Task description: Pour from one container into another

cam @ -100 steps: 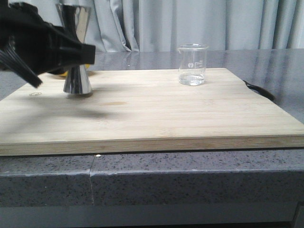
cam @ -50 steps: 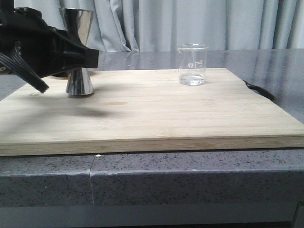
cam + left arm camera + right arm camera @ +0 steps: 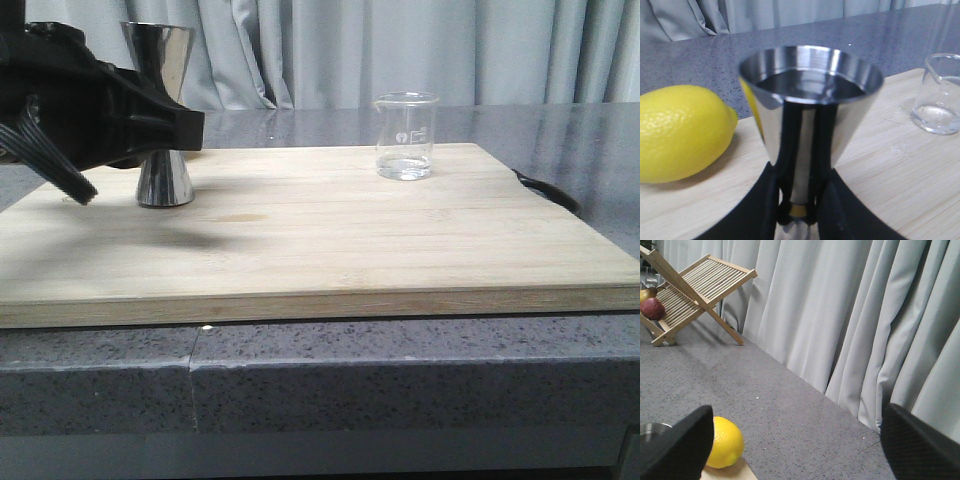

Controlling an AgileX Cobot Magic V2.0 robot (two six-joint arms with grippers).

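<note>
The steel hourglass jigger [image 3: 160,60] stands upright at the back left of the wooden board [image 3: 350,240]. My left gripper [image 3: 188,126] is shut on its narrow waist. In the left wrist view the black fingers [image 3: 774,200] hug both sides of the jigger [image 3: 810,100] under its upper cup. I cannot tell whether its base touches the board. The small clear glass beaker [image 3: 406,135] stands at the back right of the board, with a little clear liquid at its bottom, and shows in the left wrist view as the beaker [image 3: 940,95]. My right gripper [image 3: 800,440] is open and holds nothing; it does not show in the front view.
A yellow lemon [image 3: 680,132] lies just behind the jigger, at the board's far left corner, and the right wrist view also catches this lemon [image 3: 725,442]. A wooden slatted rack [image 3: 695,285] with fruit stands far off. A black object [image 3: 545,190] lies by the board's right edge. Curtains hang behind.
The jigger has come down a little together with my left gripper over the last second. The beaker has not moved.
</note>
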